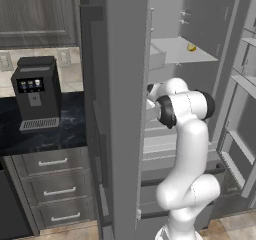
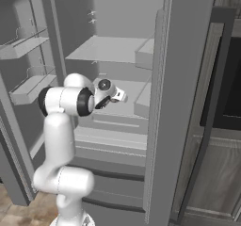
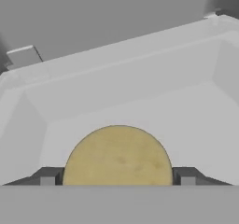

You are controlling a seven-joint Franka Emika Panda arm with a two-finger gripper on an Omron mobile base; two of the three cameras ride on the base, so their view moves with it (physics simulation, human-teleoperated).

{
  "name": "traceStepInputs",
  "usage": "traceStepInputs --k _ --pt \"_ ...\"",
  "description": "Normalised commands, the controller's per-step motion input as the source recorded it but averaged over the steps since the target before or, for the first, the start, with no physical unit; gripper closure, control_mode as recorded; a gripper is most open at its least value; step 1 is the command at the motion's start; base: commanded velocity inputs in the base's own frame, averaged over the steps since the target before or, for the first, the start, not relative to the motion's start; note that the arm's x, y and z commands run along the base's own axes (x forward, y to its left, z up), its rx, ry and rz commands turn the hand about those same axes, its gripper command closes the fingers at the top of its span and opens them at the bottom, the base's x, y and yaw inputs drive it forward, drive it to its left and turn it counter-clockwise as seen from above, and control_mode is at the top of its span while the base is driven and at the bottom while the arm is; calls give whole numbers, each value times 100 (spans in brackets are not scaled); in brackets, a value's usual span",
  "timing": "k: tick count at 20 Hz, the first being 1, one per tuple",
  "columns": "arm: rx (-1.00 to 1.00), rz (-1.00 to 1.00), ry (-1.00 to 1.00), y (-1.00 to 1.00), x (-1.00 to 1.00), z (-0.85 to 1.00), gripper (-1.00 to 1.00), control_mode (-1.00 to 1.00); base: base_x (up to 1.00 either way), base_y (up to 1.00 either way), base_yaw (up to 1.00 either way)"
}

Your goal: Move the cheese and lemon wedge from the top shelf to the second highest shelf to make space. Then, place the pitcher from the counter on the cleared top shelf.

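Claw (image 3: 117, 181) wide around the cheese (image 3: 117, 157), a fingertip at 3 and 9 o'clock, carrying it low inside the fridge toward the second highest shelf. Lemon wedge (image 1: 191, 47) waits on top shelf (image 1: 172, 51).

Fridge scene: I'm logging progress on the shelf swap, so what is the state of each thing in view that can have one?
fridge door: swung open.
cheese: gripped between the tool's tips.
tool: closed wide on the cheese.
lemon wedge: lying on the top shelf, not yet moved.
drawers: shut.
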Motion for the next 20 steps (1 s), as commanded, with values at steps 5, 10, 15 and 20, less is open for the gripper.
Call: traceStepInputs --k 5,10,15,20 --pt "1 0 -9 -5 15 -1 -100 -100 0 0 0" --pt "0 0 -15 2 1 0 -100 -100 0 0 0" --pt "0 0 -9 1 0 0 -100 -100 0 0 0" --pt "0 -2 0 -22 -18 13 -100 -100 0 0 0"
